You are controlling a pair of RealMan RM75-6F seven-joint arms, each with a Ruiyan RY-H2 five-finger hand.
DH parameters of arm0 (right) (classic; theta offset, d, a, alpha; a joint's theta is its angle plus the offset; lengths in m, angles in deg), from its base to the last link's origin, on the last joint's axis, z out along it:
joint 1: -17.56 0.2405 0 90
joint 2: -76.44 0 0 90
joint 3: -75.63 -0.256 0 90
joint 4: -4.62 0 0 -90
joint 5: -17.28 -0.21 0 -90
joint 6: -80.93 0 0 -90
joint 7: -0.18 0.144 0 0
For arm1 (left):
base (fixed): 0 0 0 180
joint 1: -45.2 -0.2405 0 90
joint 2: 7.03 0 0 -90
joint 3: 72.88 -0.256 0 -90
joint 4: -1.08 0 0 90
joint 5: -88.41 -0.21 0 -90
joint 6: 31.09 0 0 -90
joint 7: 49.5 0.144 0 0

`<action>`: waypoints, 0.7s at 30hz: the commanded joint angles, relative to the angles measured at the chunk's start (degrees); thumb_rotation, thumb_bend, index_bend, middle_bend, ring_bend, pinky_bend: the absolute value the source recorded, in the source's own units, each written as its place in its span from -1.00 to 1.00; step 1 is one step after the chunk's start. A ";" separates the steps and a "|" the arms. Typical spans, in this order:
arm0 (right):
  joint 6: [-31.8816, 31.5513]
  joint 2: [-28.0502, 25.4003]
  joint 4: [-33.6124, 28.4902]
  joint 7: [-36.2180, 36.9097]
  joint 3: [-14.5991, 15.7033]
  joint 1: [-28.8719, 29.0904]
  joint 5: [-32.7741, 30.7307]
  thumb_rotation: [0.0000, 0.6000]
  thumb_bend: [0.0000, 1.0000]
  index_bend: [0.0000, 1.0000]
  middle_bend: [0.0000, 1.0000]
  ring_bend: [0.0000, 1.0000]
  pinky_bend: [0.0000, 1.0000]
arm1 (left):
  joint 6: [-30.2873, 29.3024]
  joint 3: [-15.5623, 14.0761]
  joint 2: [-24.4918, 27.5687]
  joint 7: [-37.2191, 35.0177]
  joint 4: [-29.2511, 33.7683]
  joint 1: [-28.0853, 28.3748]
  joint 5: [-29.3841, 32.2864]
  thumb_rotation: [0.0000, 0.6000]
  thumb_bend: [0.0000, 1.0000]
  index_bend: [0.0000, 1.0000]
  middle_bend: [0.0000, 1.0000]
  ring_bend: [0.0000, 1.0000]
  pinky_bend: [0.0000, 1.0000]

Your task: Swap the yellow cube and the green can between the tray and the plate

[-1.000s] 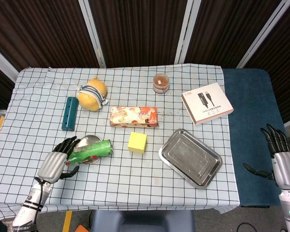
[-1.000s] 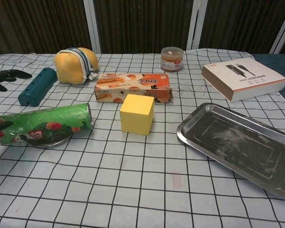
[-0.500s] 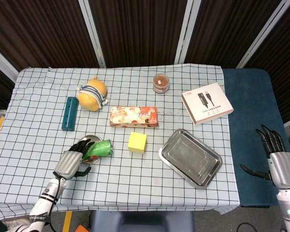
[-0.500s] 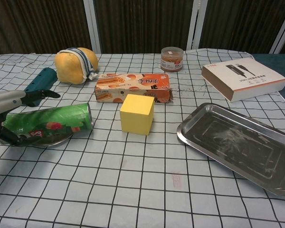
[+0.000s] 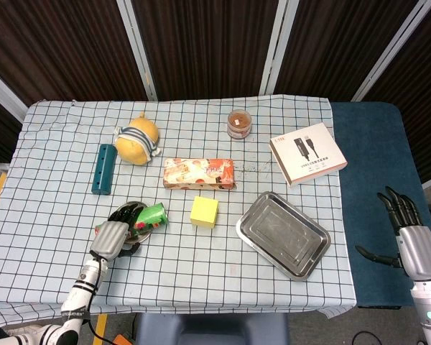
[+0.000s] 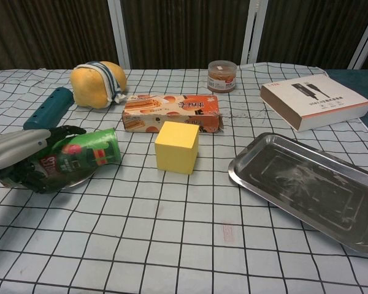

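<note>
1. The green cylindrical snack can (image 6: 80, 158) lies on its side on the small round metal plate (image 5: 131, 210), at the near left of the checked-cloth counter (image 5: 201, 266).
2. The left hand (image 6: 21, 160) is wrapped over the can's rear half; its dark fingers (image 6: 61, 131) are curled around the body, so the can is held.
3. The can is judged light and thin-walled, easily dented, with a smooth printed skin that can slip or roll; a grip around mid-body, across the axis, looks best.
4. The yellow foam-like cube (image 6: 176, 146) sits on the cloth between plate and rectangular steel tray (image 6: 306, 190), touching neither. It is judged light, with flat faces suited to an opposed pinch.
5. The right hand (image 5: 411, 238) is seen off the counter edge, fingers spread, holding nothing.
</note>
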 commanded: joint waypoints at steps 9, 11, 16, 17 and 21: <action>0.49 -0.25 -0.26 0.18 -0.13 -0.17 0.19 1.00 -0.75 -1.00 -1.00 -1.00 -1.00 | -10.12 -0.53 -6.38 -4.25 -9.29 -1.56 -8.45 1.00 0.05 -0.47 -0.10 -0.07 0.20; 0.49 -0.32 -0.33 0.26 -0.11 -0.22 0.35 1.00 -0.75 -1.00 -1.00 -1.00 -1.00 | -11.02 -0.93 -6.16 -5.19 -8.88 -1.82 -9.70 1.00 0.08 -0.38 -0.05 -0.02 0.23; 0.27 -0.30 -0.33 0.24 -0.15 -0.33 0.57 1.00 -0.75 -0.98 -1.00 -1.00 -1.00 | -12.04 -1.80 -5.37 -6.37 -7.02 -2.15 -11.64 1.00 0.09 -0.26 -0.02 0.00 0.25; 0.07 -0.24 -0.30 0.19 -0.17 -0.41 0.69 1.00 -0.75 -0.98 -1.00 -1.00 -1.00 | -12.73 -2.61 -4.75 -7.06 -5.62 -2.31 -13.27 1.00 0.09 -0.25 -0.01 0.01 0.25; -0.31 -0.33 -0.39 0.49 -0.09 -0.72 1.04 1.00 -0.75 -0.97 -1.00 -1.00 -1.00 | -16.79 -8.44 -1.88 -10.77 2.04 -2.54 -24.81 1.00 0.08 -0.24 -0.01 0.01 0.25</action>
